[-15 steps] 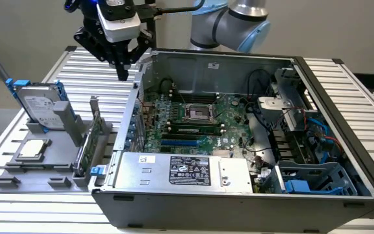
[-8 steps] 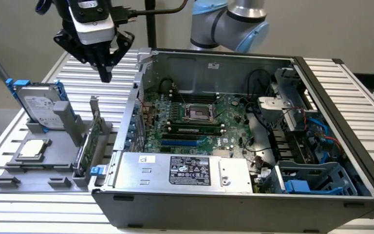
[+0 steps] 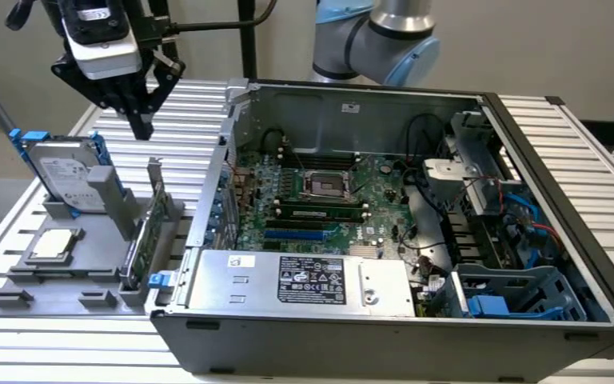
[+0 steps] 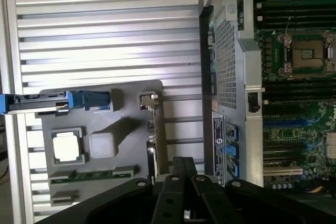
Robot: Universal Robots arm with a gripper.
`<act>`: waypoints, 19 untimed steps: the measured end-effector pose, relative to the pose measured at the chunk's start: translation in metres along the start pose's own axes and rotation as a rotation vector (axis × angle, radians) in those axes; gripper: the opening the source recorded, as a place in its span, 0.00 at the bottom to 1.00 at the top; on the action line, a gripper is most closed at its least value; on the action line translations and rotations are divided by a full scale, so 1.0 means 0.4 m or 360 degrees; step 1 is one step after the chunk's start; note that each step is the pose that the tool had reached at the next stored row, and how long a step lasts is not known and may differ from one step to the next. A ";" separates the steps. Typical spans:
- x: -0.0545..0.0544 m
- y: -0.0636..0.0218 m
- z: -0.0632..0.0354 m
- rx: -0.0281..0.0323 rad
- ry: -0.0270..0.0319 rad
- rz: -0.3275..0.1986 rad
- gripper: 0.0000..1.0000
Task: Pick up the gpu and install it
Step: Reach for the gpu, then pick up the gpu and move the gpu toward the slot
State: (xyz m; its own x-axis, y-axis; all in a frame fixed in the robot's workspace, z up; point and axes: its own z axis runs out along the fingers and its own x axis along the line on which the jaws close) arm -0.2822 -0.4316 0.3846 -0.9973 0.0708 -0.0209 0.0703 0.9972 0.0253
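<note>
I have the jaws closed and empty, hovering just above the gpu [image 3: 147, 228], which stands on edge in the grey holder [image 3: 29, 284] beside the case [image 3: 392, 344]. If I descend with them closed, they could strike the card's top edge.

One gpu [image 3: 147, 236], one hard drive [image 3: 64, 172], one CPU chip [image 3: 53, 244], one open computer case [image 3: 392, 344].
</note>
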 end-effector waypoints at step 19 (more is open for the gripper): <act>0.089 -0.011 0.015 0.00112 -0.00009 0.0000 0.11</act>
State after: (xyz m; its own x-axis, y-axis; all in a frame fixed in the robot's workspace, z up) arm -0.3181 -0.4334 0.3777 -0.9973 0.0705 -0.0214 0.0702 0.9974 0.0182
